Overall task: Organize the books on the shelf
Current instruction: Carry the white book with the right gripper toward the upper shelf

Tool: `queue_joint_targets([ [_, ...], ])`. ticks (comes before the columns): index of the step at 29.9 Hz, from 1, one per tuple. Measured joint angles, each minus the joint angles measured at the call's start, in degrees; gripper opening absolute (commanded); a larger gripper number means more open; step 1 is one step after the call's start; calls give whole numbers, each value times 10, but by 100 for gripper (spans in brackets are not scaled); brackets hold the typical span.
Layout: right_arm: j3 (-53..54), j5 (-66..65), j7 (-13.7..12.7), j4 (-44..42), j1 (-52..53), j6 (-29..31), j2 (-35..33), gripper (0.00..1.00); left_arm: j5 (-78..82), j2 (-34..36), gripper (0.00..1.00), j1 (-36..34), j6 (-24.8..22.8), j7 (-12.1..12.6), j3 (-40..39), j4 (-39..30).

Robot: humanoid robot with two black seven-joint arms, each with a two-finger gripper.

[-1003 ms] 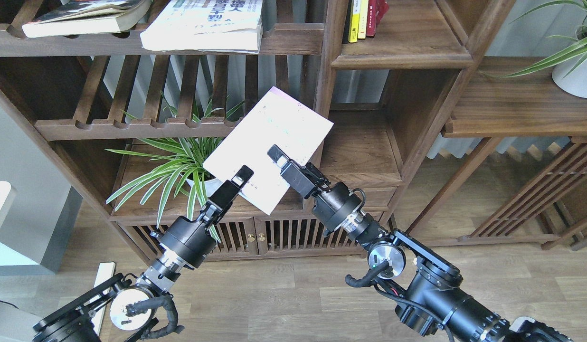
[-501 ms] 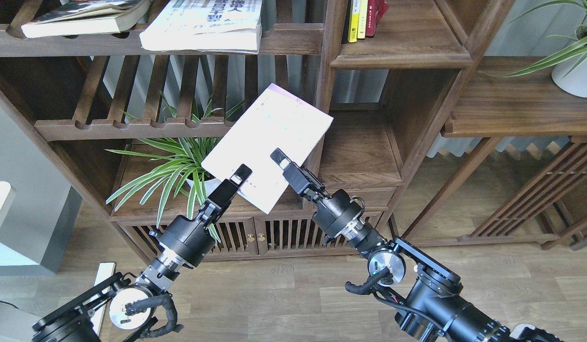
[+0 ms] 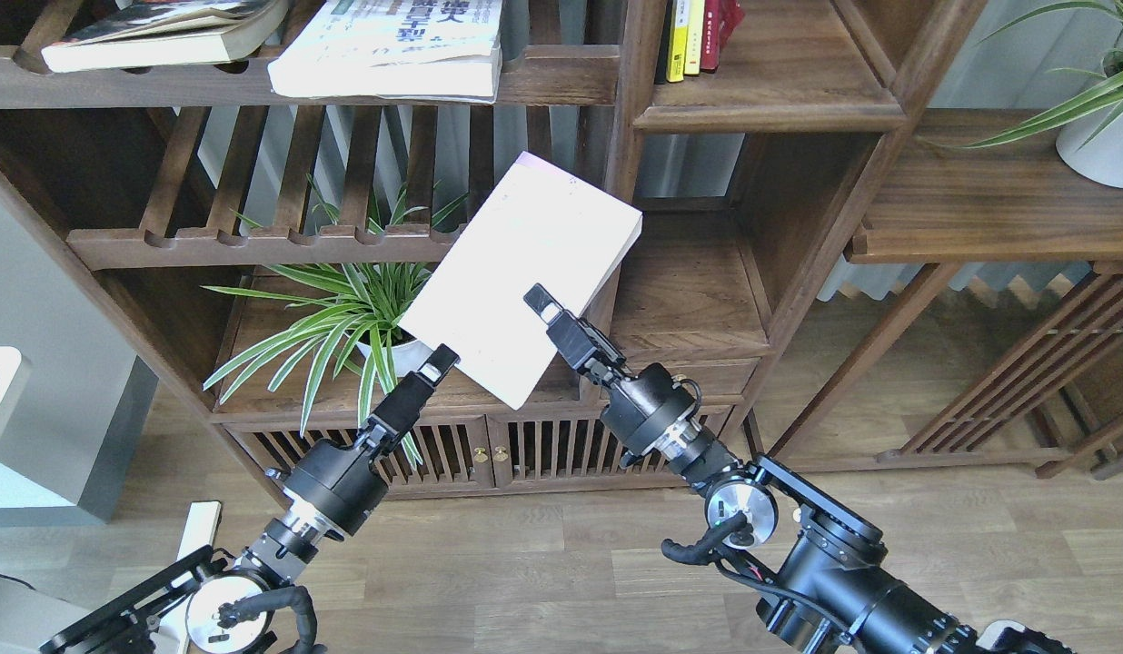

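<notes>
My right gripper (image 3: 551, 318) is shut on the pale lavender-white book (image 3: 525, 272), one finger lying on its cover, and holds it tilted in the air just left of the shelf cubby's flat floor (image 3: 689, 300). My left gripper (image 3: 439, 361) is at the book's lower left edge; it is open, but only one finger shows, so I cannot tell whether it touches. The white book with blue characters (image 3: 389, 45) and the dark pictured book (image 3: 162, 27) lie flat on the top slatted rack.
A spider plant (image 3: 343, 309) stands on the low shelf behind the left gripper. Slim yellow and red spines (image 3: 693, 36) stand in the upper cubby. Another potted plant (image 3: 1102, 136) sits on the right-hand shelf. An upright post (image 3: 621, 154) is behind the book's top corner.
My left gripper has drawn back down and left, from lying over the book's cover to its lower edge. The book has turned slightly and moved a little up and right with my right gripper.
</notes>
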Motion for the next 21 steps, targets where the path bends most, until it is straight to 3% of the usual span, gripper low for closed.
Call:
queue_joint_targets([
  [12, -3, 0, -3, 0, 8, 0, -3, 5, 0, 3, 98, 13, 0, -1, 0, 6],
  [21, -2, 3, -8, 11, 19, 0, -106, 5, 0, 36, 99, 39, 0, -4, -3, 21],
])
